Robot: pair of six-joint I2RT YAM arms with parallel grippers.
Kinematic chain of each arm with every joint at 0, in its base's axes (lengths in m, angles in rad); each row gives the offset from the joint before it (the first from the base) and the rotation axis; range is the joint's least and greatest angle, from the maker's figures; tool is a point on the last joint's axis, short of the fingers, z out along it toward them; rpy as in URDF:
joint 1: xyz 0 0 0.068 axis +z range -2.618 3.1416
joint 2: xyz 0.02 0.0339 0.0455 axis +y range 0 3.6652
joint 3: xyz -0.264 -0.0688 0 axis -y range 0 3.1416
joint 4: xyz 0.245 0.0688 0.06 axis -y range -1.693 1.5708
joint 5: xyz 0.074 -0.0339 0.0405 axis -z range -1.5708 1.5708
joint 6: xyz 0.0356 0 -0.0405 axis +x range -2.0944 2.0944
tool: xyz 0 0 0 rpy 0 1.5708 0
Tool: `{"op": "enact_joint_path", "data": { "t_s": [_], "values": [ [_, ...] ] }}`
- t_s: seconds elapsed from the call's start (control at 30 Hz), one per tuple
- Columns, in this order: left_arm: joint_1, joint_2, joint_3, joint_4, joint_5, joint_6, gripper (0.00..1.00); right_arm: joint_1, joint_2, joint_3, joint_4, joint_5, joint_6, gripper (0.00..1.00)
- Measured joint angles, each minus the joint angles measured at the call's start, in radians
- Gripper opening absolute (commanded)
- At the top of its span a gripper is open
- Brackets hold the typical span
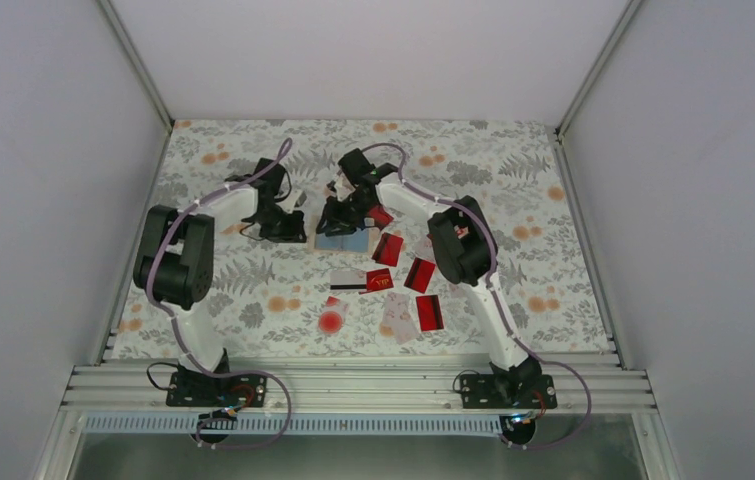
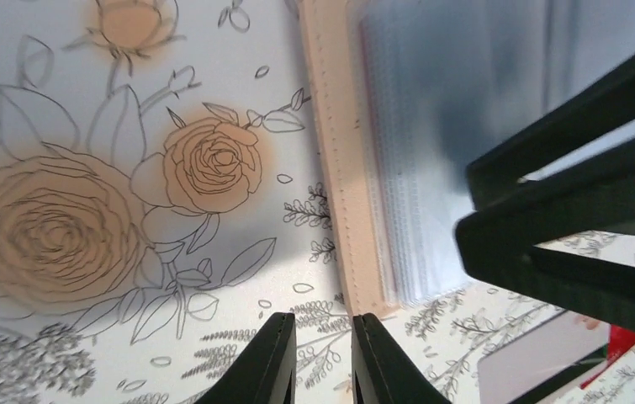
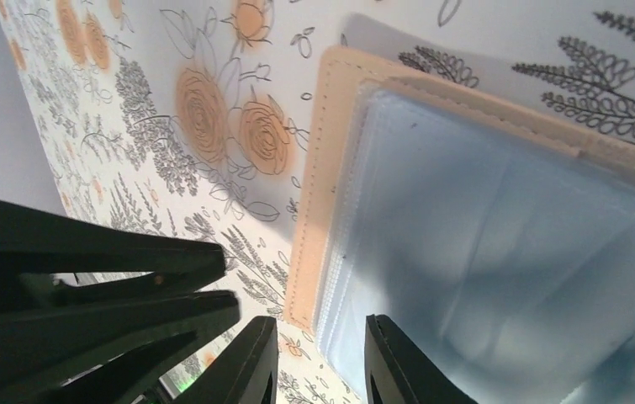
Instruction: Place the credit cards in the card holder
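Card holder lies open crosswise; left pincer and right pincer narrowly parted.

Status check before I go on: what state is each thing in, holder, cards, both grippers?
card holder: lying open on the table, blue inner sleeves facing up.
credit cards: loose on the table, outside the holder.
left gripper: slightly open, empty, beside the holder's edge.
right gripper: slightly open, nothing between the jaws, at the holder's edge.
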Motion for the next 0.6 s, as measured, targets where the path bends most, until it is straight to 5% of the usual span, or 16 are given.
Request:
{"op": "enact_joint_path", "data": {
  "t_s": [0.1,0.23,0.3,0.33,0.6],
  "values": [
    [0.003,-0.046,0.0,-0.002,-0.009,-0.002,0.29,0.0,-0.013,0.0,0.007,-0.003,-0.009,0.3],
    [0.003,-0.117,0.0,0.0,-0.026,0.004,0.55,0.0,-0.066,-0.001,0.0,0.024,-0.042,0.35],
    [0.003,-0.163,0.0,0.002,-0.033,0.008,0.9,0.0,-0.12,-0.012,-0.009,0.065,-0.063,0.4],
    [0.003,-0.183,0.0,0.005,-0.035,0.015,0.99,0.0,-0.162,-0.03,-0.014,0.097,-0.08,0.43],
    [0.002,-0.356,-0.023,0.069,-0.019,0.033,1.0,-0.006,-0.592,-0.31,-0.063,0.4,-0.154,0.85]
  ]
}}
